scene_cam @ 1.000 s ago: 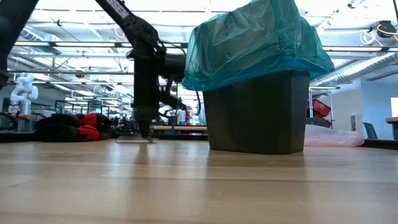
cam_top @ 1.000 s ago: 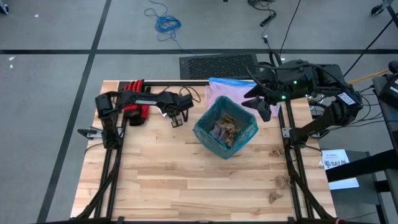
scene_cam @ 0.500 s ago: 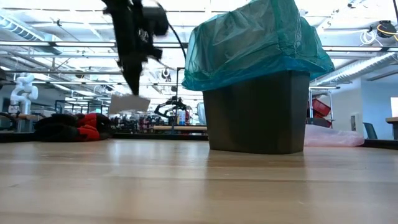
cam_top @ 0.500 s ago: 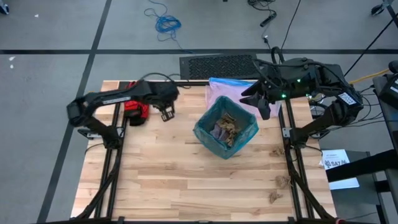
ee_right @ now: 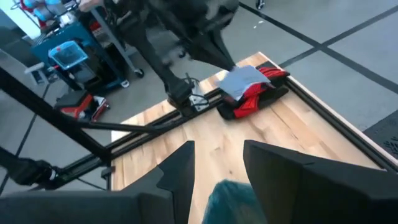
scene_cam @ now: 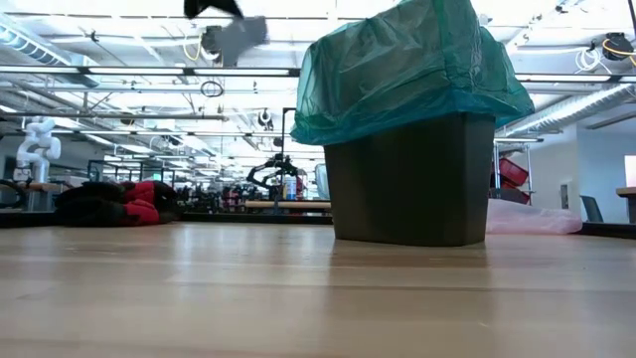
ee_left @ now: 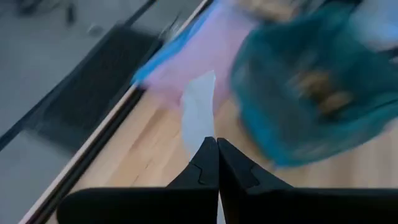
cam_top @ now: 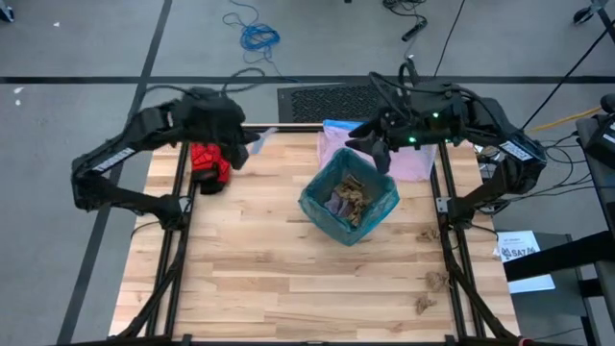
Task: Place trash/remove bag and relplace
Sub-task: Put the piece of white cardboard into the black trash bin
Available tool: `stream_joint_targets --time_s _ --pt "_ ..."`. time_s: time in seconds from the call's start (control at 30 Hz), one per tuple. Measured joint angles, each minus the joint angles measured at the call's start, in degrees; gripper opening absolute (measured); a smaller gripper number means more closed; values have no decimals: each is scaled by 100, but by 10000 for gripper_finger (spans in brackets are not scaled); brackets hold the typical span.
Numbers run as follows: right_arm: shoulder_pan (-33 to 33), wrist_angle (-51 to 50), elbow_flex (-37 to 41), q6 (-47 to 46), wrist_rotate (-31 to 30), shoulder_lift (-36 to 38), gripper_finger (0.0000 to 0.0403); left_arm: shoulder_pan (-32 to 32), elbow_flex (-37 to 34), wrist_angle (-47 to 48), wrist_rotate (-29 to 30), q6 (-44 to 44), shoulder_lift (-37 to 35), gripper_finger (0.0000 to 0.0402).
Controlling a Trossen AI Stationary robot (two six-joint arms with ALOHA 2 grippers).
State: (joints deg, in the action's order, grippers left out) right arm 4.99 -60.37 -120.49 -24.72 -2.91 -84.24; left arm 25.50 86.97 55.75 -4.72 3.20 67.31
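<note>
Lying at the bench's point(cam_top: 269, 279) far-left corner is a red-and-black bundle point(cam_top: 208, 165), a pink bag point(cam_top: 408, 159) sits behind the bin point(scene_cam: 412, 179) lined with the teal bag point(cam_top: 348, 197) holding scraps mid-bench, the raised left gripper point(cam_top: 252, 142) pinches a pale sheet point(ee_left: 198, 115), and the right gripper point(cam_top: 370, 144), fingers apart, hovers at the bin's far rim.

The bin point(cam_top: 348, 207) stands on the table point(cam_top: 269, 269) at centre, lined with the bag point(cam_top: 380, 213), scraps point(cam_top: 351, 197) inside. A flat bag point(cam_top: 423, 163) lies at its one o'clock; a cloth bundle point(cam_top: 209, 165) at ten o'clock.
</note>
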Motion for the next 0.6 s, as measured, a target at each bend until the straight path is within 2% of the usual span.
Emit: stream_joint_targets --time_s 0.13,0.27,0.47,0.6 --pt "71 17 0 11 -3 -10 130 -2 391 -606 -773 1 164 0" --pt "138 -10 0 -130 -32 10 130 -58 406 -1522 -1569 160 514 0" --pt "209 -884 0 -447 -182 10 130 -366 398 -2573 -2384 317 1257 0" --pt "209 -1331 0 -543 -189 18 130 -580 401 -2924 -2812 402 1714 0"
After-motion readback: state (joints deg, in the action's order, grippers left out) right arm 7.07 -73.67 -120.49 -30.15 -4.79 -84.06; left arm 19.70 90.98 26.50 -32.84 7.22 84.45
